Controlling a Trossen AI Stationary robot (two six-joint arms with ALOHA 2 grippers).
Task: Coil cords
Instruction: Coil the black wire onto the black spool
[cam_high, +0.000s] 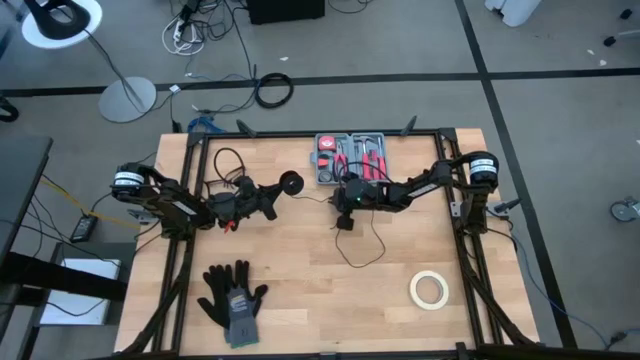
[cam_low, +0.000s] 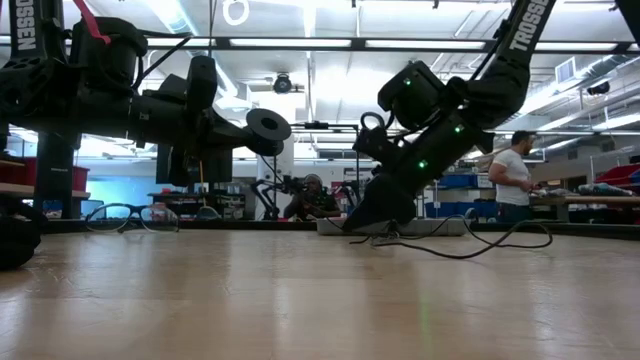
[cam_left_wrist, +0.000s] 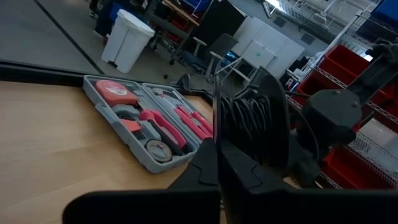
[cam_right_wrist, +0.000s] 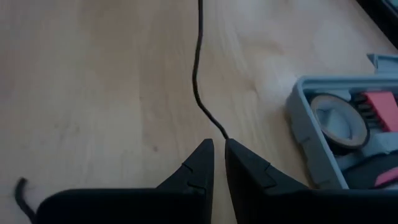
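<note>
The cord (cam_right_wrist: 198, 81) is not yet pinched by the right fingers (cam_right_wrist: 214, 163); the left fingers (cam_left_wrist: 217, 163), clenched on its coil, risk snagging it.

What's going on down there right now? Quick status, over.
Left hand shut, holding the puck end above the table. Right hand not yet pinching the thin wire low by the tool case. Wire loose across the table, nothing blocking.

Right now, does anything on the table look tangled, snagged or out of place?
Nothing looks damaged or spilled. The thin black cord trails loose across the table rather than coiled. The right gripper is about to pinch it near the open tool case, and the shut left gripper holds it up by the disc.
</note>
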